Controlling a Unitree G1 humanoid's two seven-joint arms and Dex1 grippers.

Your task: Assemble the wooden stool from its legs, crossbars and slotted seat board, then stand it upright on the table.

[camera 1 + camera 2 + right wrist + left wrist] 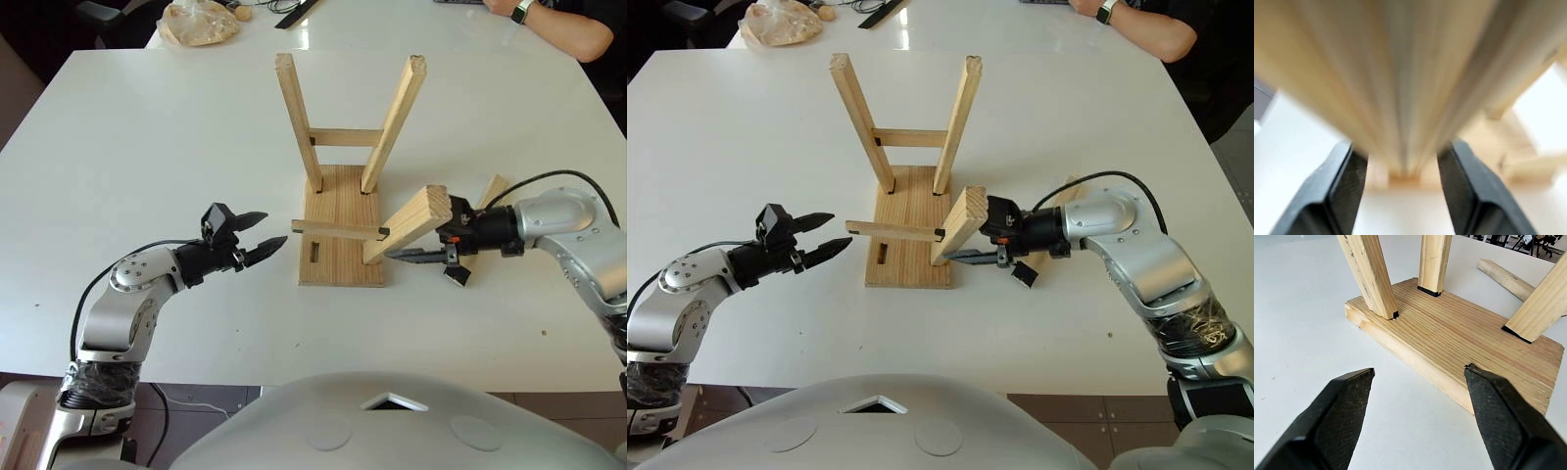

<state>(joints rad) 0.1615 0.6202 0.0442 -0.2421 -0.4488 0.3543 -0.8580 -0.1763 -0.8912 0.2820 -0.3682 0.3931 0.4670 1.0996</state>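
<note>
The slotted seat board lies flat on the white table. Two legs stand in its far slots, joined by a crossbar. My right gripper is opening around a third leg, which leans over the board's near right corner with its foot at the board. From this leg a thin crossbar juts out level to the left. My left gripper hovers open just left of the board, by that crossbar's free end, with nothing between its fingers.
A loose piece of wood lies on the table behind my right gripper. At the far edge sit a clear bag with something tan inside and a dark object. The table is bare on the left.
</note>
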